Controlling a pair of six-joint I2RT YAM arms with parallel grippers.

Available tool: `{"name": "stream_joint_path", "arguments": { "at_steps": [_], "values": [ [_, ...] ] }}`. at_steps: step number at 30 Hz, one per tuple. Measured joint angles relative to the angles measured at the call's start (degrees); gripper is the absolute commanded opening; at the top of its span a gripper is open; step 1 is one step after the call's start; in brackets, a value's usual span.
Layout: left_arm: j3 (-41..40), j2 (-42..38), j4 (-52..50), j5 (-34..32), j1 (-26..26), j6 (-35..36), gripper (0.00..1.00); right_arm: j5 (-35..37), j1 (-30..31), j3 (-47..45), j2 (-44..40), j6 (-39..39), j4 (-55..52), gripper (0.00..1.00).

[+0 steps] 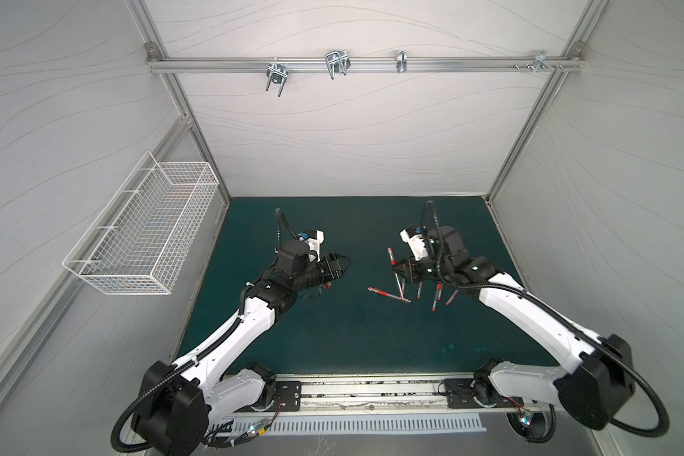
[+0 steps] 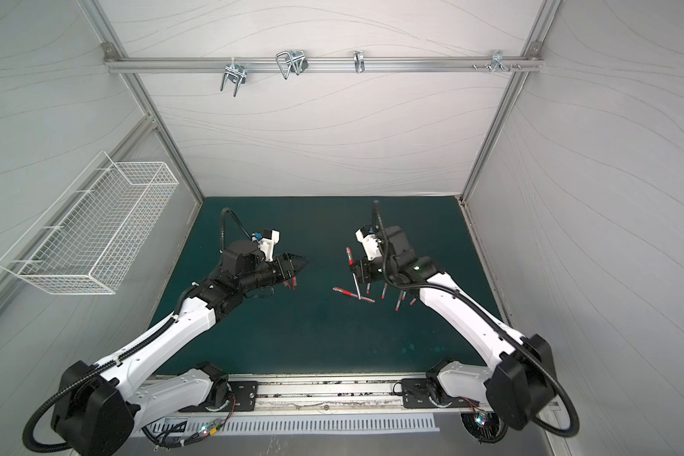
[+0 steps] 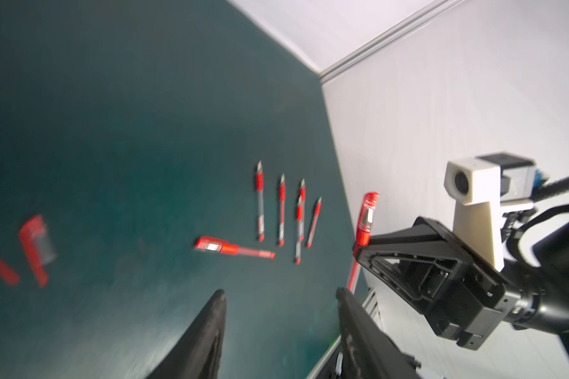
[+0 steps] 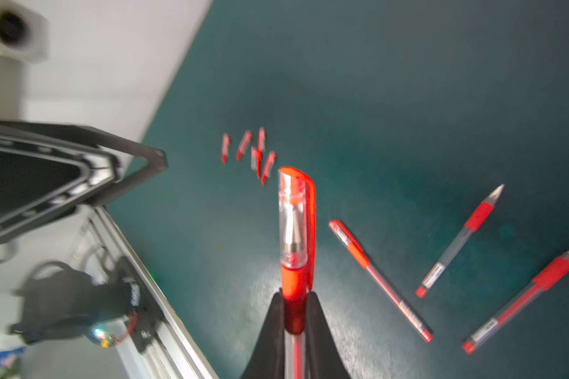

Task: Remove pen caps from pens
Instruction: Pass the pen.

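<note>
Right wrist view: the right gripper [image 4: 294, 297] is clamped on the red band of the held pen [image 4: 292, 282]. The pen's cap [image 4: 297, 210] juts out clear past the fingertips.
Why that hold: pinching just behind the cap leaves the whole cap free for the other arm to pull, I'd say.
Other tool: the left gripper [image 3: 280, 292] has its jaws apart with nothing between them. It points toward the capped end, near it but not touching.
Step in hand: it looks like the pen is being presented for the left side to close on the cap.
Done so far: the loose caps [image 4: 253, 151] lie bunched on the mat on the left arm's side, partly under that arm in a top view [image 1: 325, 286]. It reads as a drop spot.
Bare pens: about five uncapped pens [image 3: 280, 210] lie roughly parallel on the right arm's side, tips exposed.
Left to do: one capped pen [image 3: 234, 249] lies across the foot of that row.
Surface: a dark green mat [image 1: 332, 335], flat and plain.
Room: pale walls [image 1: 352, 138] in a metal frame. A white wire basket [image 1: 143, 237] is on the left wall and a rail [image 1: 451, 63] with hooks [image 1: 336, 65] is at the back, none of it in play.
</note>
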Motion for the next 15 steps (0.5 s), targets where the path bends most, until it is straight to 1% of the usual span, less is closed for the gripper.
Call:
{"name": "stream_joint_path", "arguments": {
  "at_steps": [2, 4, 8, 11, 15],
  "values": [
    [-0.9, 1.4, 5.7, 0.2, 0.0, -0.2, 0.56, -3.9, -2.2, -4.1, -2.5, 1.4, 5.2, 0.01],
    [-3.0, 2.4, 12.2, 0.4, 0.0, -0.2, 0.57, -7.4, -2.8, -8.5, -3.6, 2.2, 10.8, 0.01],
    [-8.7, 2.7, 21.5, 2.0, 0.0, 1.2, 0.57, -12.8, -2.6, -15.3, -2.0, 3.3, 19.3, 0.00],
    [-12.5, 2.6, 26.3, 3.3, -0.1, 2.5, 0.57, -14.5, -1.7, -16.3, 0.6, 3.5, 22.4, 0.00],
    [-14.4, 2.6, 29.5, 4.6, -1.0, 4.8, 0.57, -14.8, 2.1, -16.3, 1.8, 1.6, 25.7, 0.00]
  ]
}}
